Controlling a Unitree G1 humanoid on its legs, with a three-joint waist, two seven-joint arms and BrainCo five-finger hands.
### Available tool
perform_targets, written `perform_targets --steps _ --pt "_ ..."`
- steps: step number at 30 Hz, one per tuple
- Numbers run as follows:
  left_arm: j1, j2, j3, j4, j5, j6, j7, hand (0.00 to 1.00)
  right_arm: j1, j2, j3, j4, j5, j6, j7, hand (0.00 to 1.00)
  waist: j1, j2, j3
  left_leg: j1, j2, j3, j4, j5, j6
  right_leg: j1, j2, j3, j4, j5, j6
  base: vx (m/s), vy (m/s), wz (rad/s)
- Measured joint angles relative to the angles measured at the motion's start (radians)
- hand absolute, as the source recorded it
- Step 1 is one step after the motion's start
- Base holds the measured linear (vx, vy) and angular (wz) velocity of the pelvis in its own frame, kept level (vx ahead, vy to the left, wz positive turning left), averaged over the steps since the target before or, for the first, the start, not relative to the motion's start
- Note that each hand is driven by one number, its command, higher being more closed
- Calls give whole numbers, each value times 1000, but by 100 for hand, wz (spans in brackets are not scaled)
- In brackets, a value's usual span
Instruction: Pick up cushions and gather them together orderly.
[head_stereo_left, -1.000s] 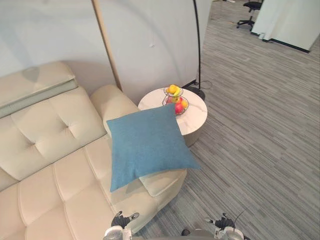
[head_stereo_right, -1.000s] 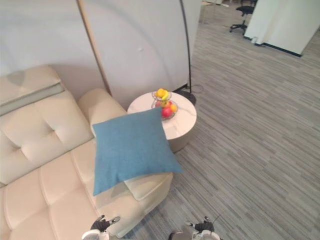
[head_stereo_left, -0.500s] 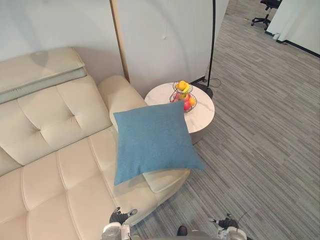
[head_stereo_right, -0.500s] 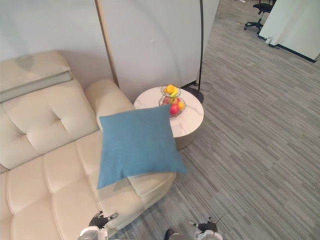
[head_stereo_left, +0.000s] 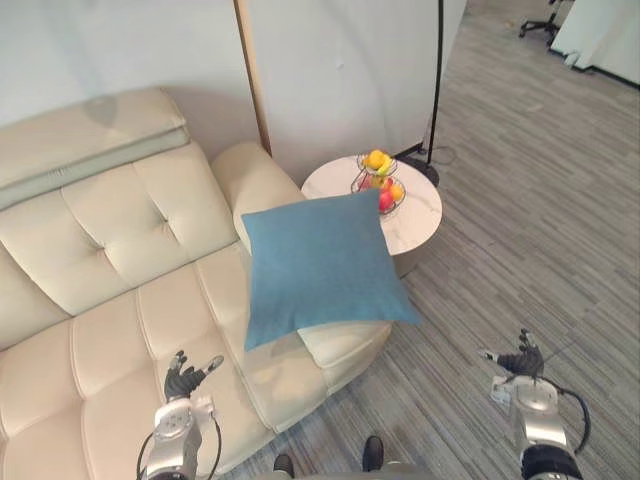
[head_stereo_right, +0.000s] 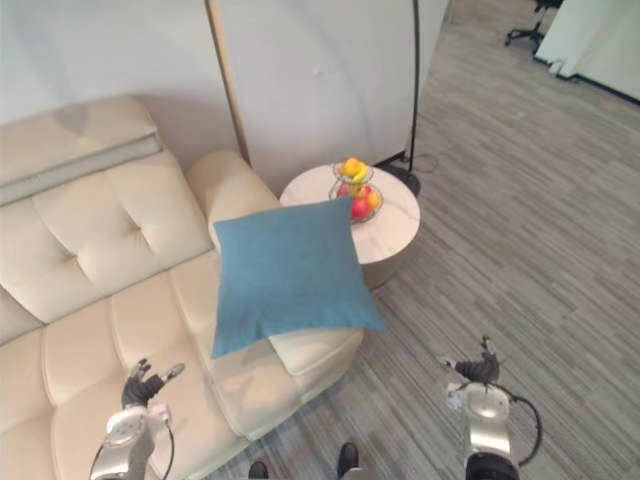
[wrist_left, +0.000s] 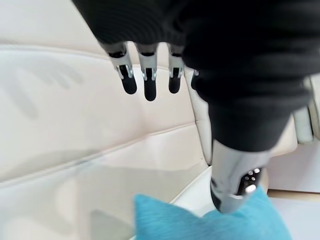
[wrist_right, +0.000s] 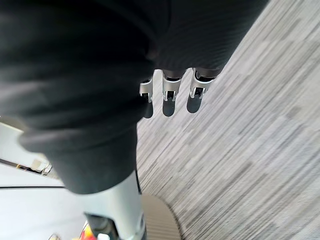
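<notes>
Left hand (head_stereo_left: 184, 378): fingers spread, empty, above sofa (head_stereo_left: 110, 240) seat's front edge.
Blue cushion (head_stereo_left: 320, 265): propped at sofa's right end.
Fruit basket (head_stereo_left: 379, 186): near table (head_stereo_left: 422, 215) middle.
Right hand (head_stereo_left: 521, 361): fingers spread, empty, above floor (head_stereo_left: 530, 200).

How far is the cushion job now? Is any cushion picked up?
Nothing looks done yet. The blue cushion lies untouched at the end of the sofa, overhanging its edge. Nothing is in hand: the left hand and right hand are open and empty. Grasping and placing it remain.
</notes>
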Motion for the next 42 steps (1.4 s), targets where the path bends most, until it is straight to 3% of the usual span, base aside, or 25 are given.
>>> perform_targets --steps 4,11,14,15,16,20,23,29,42 --pt "-175 43 -64 -29 -14 -18 32 0 -198 -15 80 2 27 -1 -17 0 0 3 59 -70 -8 -27 1 29 5 -58 -10 -29 1 4 -7 46 -9 22" --pt "-387 41 -183 -20 -43 -21 73 0 -438 -13 213 6 69 -1 -51 0 13 13 148 -171 -20 -27 36 49 13 -158 -32 -18 54 2 -11 -11 5 9" --pt "-468 15 -220 16 -65 -20 89 0 -508 -9 259 7 87 -1 -69 0 22 13 182 -202 -23 -27 53 52 9 -198 -40 -16 92 -8 -19 -42 -24 4" --pt "-577 -52 -327 37 -73 -19 104 0 -588 37 309 7 116 5 -107 0 31 12 218 -261 -20 -26 52 73 3 -299 -61 -16 192 -45 -28 -138 -98 11" --pt "-576 -53 -325 37 -73 -19 105 100 -586 36 313 7 126 8 -111 100 31 12 218 -261 -20 -25 52 79 4 -299 -62 -15 194 -45 -28 -142 -106 10" --pt "-608 -55 -337 43 -78 -19 118 100 -599 55 324 2 127 6 -127 100 34 12 221 -275 -15 -22 41 82 2 -338 -61 -9 235 -61 -29 -94 -56 0" --pt "-704 -37 -355 56 -124 -20 141 100 -636 70 336 -42 214 -29 -136 100 36 9 223 -350 -8 -13 11 114 -7 -435 -59 -10 255 -45 -34 -113 -28 4" --pt "-687 -23 -370 -4 -151 -20 153 100 -559 64 355 -129 258 -41 -135 100 37 9 225 -314 -4 0 6 120 -9 -402 -58 -10 255 -43 -36 5 -18 -2" --pt "-262 -59 -455 -439 -169 -42 148 100 -120 149 363 -393 261 -43 -101 100 29 2 203 -147 3 0 -36 117 -10 -207 -30 -19 165 -37 -28 18 -2 2"
